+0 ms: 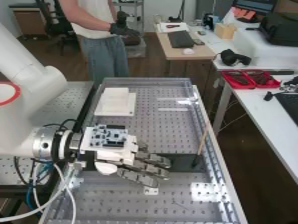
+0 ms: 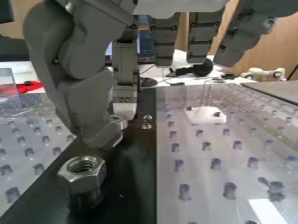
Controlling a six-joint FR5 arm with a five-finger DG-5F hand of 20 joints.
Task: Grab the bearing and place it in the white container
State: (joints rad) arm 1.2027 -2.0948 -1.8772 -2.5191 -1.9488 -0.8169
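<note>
In the high view, the hand [image 1: 143,167] is low over the black strip across the bench, its fingers pointing to the right. The wrist view has the hand [image 2: 86,85] with its thumb bent toward one finger; a small round metallic piece, seemingly the bearing [image 2: 119,120], sits pinched between their tips, partly covered by the thumb. The white container [image 1: 105,109] lies on the perforated bench beyond the hand, apart from it.
On the black strip [image 2: 133,190] a large hex nut [image 2: 83,172] stands near the thumb, with small bolts [image 2: 146,122] farther along. A white block [image 2: 205,115] with upright wires is on the perforated plate. A thin brown stick [image 1: 201,142] leans by the bench's right rail.
</note>
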